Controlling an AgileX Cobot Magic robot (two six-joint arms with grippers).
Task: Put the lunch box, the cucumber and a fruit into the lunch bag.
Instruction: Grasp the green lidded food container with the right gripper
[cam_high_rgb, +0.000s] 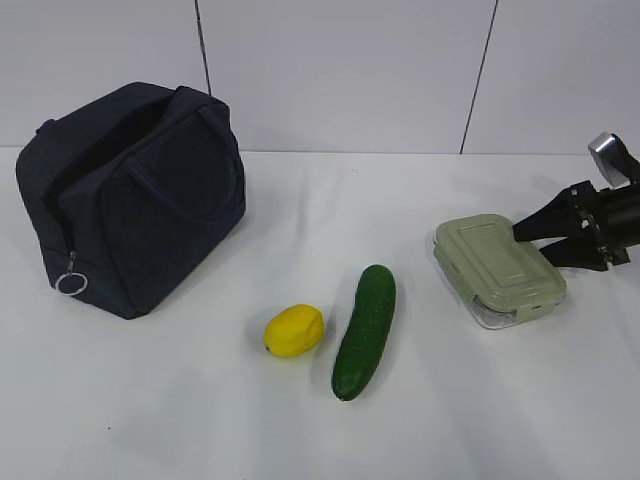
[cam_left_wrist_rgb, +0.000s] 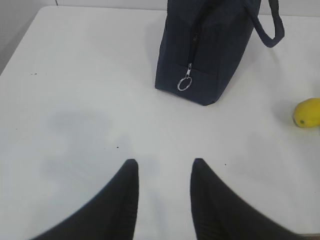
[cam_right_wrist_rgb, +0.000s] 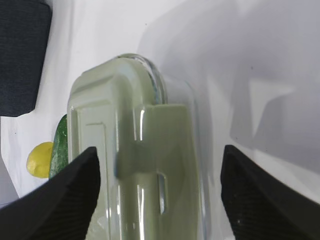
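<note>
Desk: white surface (cam_high_rgb: 300, 430) carrying all the task's things, with a pale panelled wall behind it.
Lunch bag: dark navy fabric bag (cam_high_rgb: 135, 195) standing upright at the desk's left rear; its top gapes open, one loop handle lies against its front face, and a silver ring zipper pull (cam_high_rgb: 71, 284) hangs low at its left end. The left wrist view shows the same ring (cam_left_wrist_rgb: 184, 83) dangling at the foot of the zipper line.
Fruit: small yellow lemon-like fruit (cam_high_rgb: 293, 330) lying on the desk in front of the bag and to its right, just beside the cucumber but apart from it.
Cucumber: long, dark green and glossy (cam_high_rgb: 365, 330), lying flat, its length running from near edge toward the back, between the fruit and the lunch box.
Lunch box: clear container with a sage-green lid (cam_high_rgb: 498, 270), resting on the desk at the right, lid on.
Right gripper: released (cam_right_wrist_rgb: 160, 175), its black fingers (cam_right_wrist_rgb: 70, 195) spread wide at the lunch box's right long side, toward the back, not pressing on it.
Left gripper: partly parted (cam_left_wrist_rgb: 164, 167), holding nothing, poised above bare desk, well short of the bag.
</note>
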